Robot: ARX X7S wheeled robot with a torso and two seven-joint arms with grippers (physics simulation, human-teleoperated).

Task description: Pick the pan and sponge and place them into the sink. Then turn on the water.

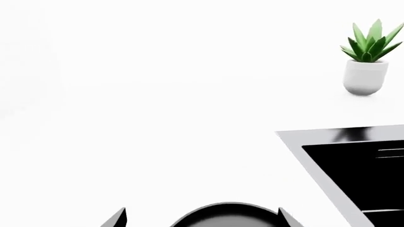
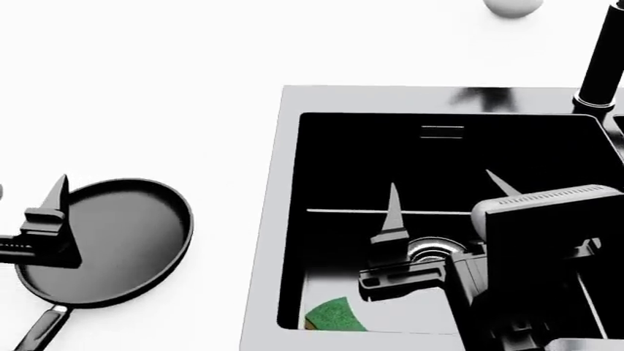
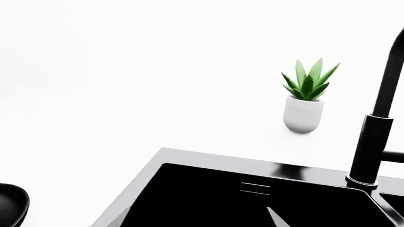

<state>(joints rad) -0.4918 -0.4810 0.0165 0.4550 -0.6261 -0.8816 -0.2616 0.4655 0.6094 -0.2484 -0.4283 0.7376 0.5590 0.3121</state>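
From the head view I see the pan (image 2: 107, 241) on the white tabletop (image 2: 146, 88), left of the sink (image 2: 268, 219); its handle runs off the frame's bottom edge. My left hand (image 2: 39, 234) hangs over the pan's near-left rim, only one finger visible, yet the left wrist view shows both tips spread. My right hand (image 2: 443, 197) hovers spread above the basin. The sponge (image 2: 337, 316) lies inside, half cut off.
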